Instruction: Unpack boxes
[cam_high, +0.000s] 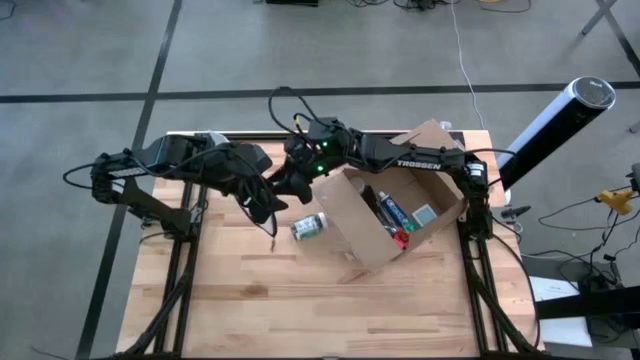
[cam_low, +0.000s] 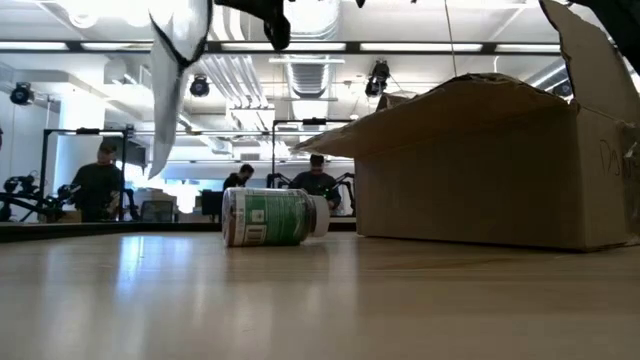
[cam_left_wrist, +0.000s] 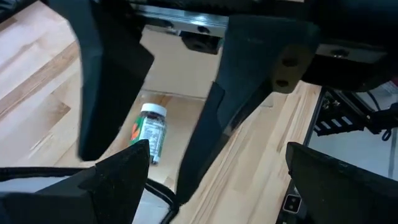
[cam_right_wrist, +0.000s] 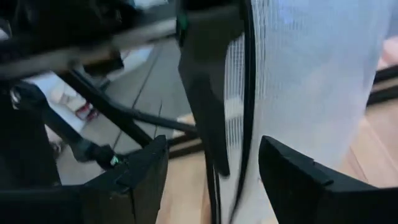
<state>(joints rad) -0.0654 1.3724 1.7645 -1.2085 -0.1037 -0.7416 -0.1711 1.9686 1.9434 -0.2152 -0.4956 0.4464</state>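
Box (cam_high: 385, 215): brown corrugated cardboard, flaps open, items inside.

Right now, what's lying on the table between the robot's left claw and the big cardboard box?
A small bottle with a green label lies on its side between the left gripper and the cardboard box, seen in the high view.

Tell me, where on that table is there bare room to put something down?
The wooden table is bare along its whole near strip, below the lying bottle and the open cardboard box. The left side below the left arm is free too. It is crowded at the far middle, where the left tool and right tool meet above the bottle.
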